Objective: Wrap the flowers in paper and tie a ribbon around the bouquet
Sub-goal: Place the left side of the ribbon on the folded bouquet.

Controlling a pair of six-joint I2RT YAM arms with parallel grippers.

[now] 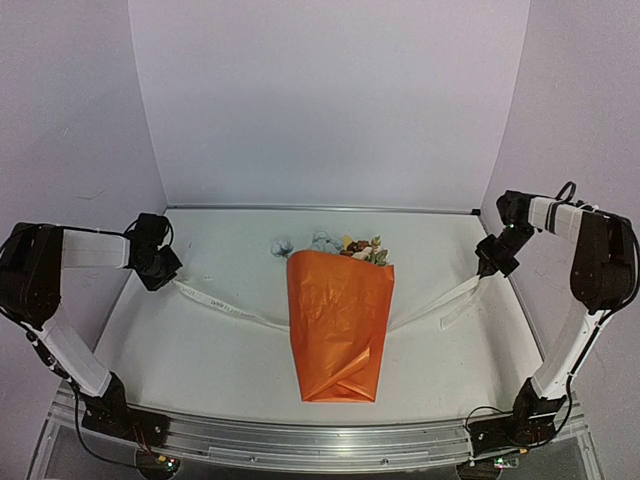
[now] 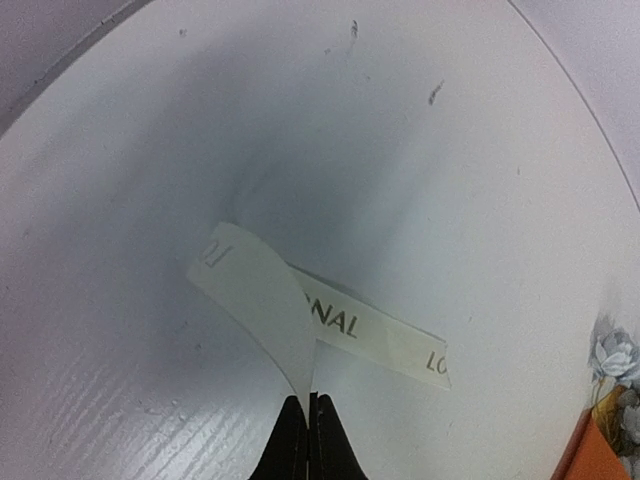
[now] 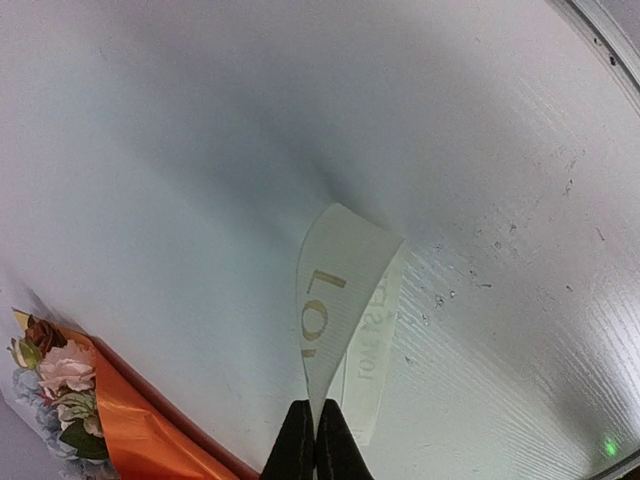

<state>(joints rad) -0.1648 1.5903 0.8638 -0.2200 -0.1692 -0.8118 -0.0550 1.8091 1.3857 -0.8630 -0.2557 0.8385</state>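
Pinching the ribbon [image 1: 228, 311] at opposite ends, the left gripper [image 1: 172, 276] and right gripper [image 1: 487, 268] each have their jaws pressed together on the thin white strip. They hang at nine and three o'clock of the bouquet [image 1: 335, 345], which lies on the white table [image 1: 200, 350] with its flowers [image 1: 350, 246] at twelve o'clock. The ribbon sags between them and seems to pass beneath the bouquet, though that crossing is hidden. An uneven pull could drag the ribbon out or skid the light bouquet. The slick strip might slip a pinch. The unsecured orange paper [image 1: 340, 295] may spring open.
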